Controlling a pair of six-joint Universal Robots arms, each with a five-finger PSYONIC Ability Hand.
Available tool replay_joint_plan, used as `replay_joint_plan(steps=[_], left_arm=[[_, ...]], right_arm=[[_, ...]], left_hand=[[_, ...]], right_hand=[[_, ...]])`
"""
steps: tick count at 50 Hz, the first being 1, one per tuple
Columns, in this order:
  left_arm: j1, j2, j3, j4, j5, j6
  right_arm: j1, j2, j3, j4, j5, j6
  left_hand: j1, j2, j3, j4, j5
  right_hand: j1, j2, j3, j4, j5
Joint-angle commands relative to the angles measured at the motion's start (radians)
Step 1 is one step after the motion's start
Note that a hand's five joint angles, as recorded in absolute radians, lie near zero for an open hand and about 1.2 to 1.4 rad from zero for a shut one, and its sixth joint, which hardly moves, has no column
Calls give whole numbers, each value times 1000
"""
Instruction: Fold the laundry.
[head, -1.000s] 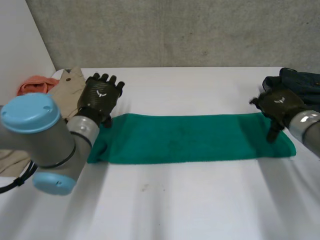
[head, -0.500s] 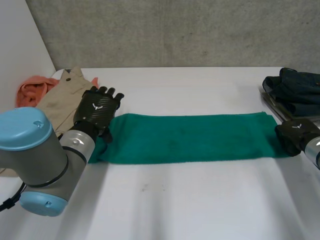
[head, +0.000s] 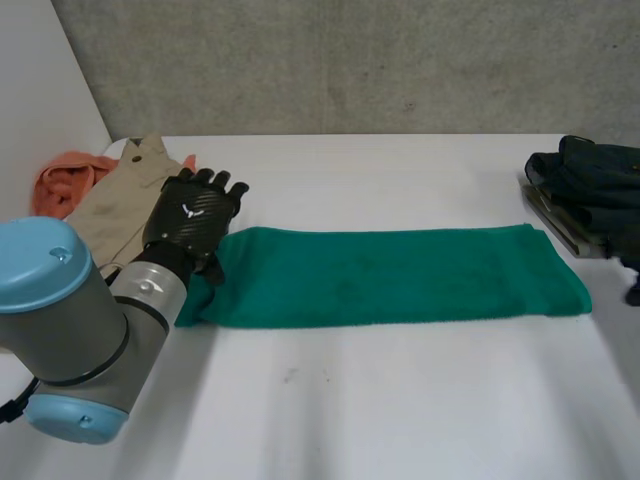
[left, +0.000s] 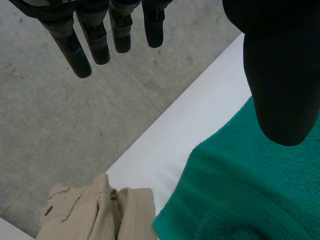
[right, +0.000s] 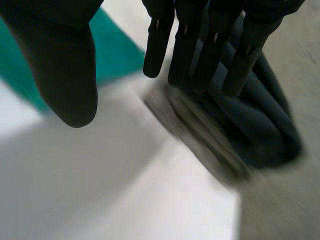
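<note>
A green towel (head: 390, 275) lies across the middle of the white bench (head: 380, 410). It is already folded lengthwise into a long narrow band that runs from 9 o'clock to 3 o'clock. The first fold is judged done. The band is not yet folded end to end, so about half of the work on this piece seems left.

The left robot hand (head: 190, 220) is seen at the towel's 9 o'clock end. In the left wrist view its fingers are held straight and wide of the thumb, with nothing gripped and the towel's end under the thumb. The right robot hand (right: 200, 35) is seen in its own wrist view, just off the towel's 3 o'clock end. It is only partly open and empty too.

A beige garment (head: 120, 195) and a pink cloth (head: 62, 178) are heaped at 10 o'clock, and are judged to be laundry waiting to be folded. A pile of dark blue clothes (head: 590, 175) rests on a folded grey cloth (head: 555, 225) at 2 o'clock, close to the towel's end. The pile could crowd the right arm. The bench at 6 o'clock is free for folding.
</note>
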Motion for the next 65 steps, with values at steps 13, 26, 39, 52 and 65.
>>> replay_joint_plan(steps=[13,26,39,52,65], left_arm=[[0,-1,-10,2,0,-7],[-2,-3,-10,2,0,-8],[-2,34,-23,0,-3,-10],[1,89,-39,-3,-6,-10],[6,140,-73,-8,-8,-11]], right_arm=[[77,122,-17,1,-65,49],[70,159,-41,-20,23,40],[-33,24,-14,-65,255,-43],[302,-80,-49,-129,258,-17],[925,101,-149,-259,165,-18]], left_hand=[[-17,-30,-35,-28,-49],[-17,-30,-35,-28,-49],[-17,-30,-35,-28,-49],[-17,-30,-35,-28,-49],[-17,-30,-35,-28,-49]], right_hand=[[31,38,46,48,69],[758,765,773,775,796],[758,765,773,775,796],[758,765,773,775,796],[758,765,773,775,796]])
